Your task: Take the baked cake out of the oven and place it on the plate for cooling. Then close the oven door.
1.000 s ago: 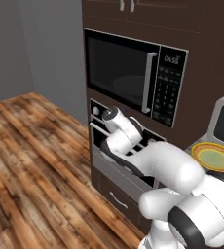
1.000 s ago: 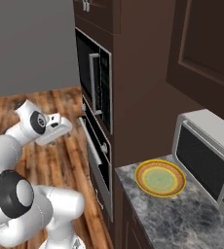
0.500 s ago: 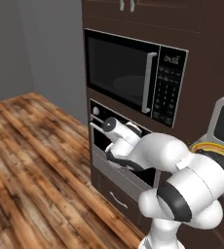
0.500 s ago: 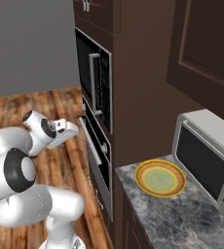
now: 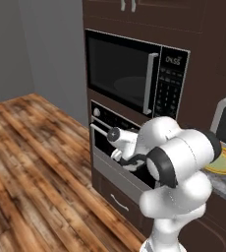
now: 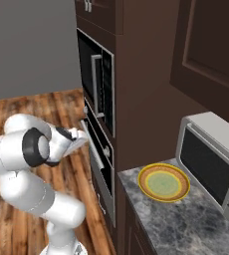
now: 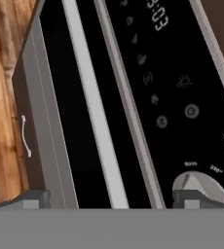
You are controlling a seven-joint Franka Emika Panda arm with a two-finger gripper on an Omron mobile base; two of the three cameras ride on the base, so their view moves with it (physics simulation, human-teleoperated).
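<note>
One built-in oven (image 5: pixel 116 147) sits at the centre of the left base view, with one oven door (image 5: pixel 120 170) and one long silver bar handle (image 7: pixel 94 112). One black microwave (image 5: pixel 134 74) is above it. One round silver knob (image 7: pixel 199 186) shows at the lower right of the hand view. One plate (image 6: pixel 164 182) and one small grey countertop oven (image 6: pixel 213 167) stand on one counter (image 6: pixel 181 224), lower right of the right base view. One drawer handle (image 5: pixel 119 202) shows below the oven.
</note>
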